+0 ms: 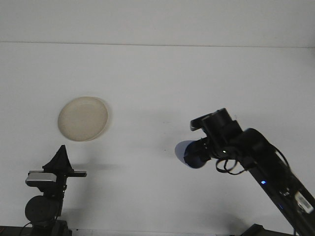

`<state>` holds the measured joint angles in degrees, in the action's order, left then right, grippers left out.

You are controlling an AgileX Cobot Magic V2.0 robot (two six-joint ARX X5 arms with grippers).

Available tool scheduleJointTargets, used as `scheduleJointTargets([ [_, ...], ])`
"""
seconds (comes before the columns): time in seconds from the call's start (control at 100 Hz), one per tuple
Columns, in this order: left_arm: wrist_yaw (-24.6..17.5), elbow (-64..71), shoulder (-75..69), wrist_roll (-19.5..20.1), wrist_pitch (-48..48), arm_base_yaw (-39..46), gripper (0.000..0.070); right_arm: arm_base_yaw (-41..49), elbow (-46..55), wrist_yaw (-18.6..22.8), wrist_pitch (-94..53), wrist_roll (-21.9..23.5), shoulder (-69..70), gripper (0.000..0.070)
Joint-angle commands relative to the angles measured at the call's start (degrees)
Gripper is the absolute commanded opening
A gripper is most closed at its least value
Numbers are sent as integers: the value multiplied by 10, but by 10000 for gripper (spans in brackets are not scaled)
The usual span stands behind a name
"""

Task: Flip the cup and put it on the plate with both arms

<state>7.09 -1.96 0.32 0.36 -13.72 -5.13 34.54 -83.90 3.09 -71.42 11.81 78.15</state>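
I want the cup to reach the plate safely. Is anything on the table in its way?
Nothing visible is. The right gripper holds the blue cup, and only bare white table lies between it and the plate.

You are looking at a plain white table (pixel 157 78) that fills nearly the whole front view, smooth and evenly lit. At the far side it ends in a thin straight edge, and beyond that you see a pale wall (pixel 157 19) running the full width. Soft grey shadows (pixel 98 167) lie on the tabletop near the left and across the middle.
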Motion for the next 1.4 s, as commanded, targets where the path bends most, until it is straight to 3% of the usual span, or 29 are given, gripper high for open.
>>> scheduleJointTargets([
  [0.0,-2,11,0,3,-10,0,12,19,-34,-1,-19,-27,54,0],
  [0.3,-2,11,0,3,-10,0,12,67,-85,-2,-67,-64,207,0],
  [1.06,-2,11,0,3,-10,0,12,83,-83,-3,-44,-82,282,20],
  [1.11,-2,11,0,3,-10,0,12,84,-83,-1,-43,-82,282,89],
  [1.24,-2,11,0,3,-10,0,12,83,-83,-1,-43,-82,282,373],
  [1.3,-2,11,0,3,-10,0,12,83,-84,-1,-44,-82,282,428],
  [1.39,-2,11,0,3,-10,0,12,83,-85,-1,-47,-82,279,446],
])
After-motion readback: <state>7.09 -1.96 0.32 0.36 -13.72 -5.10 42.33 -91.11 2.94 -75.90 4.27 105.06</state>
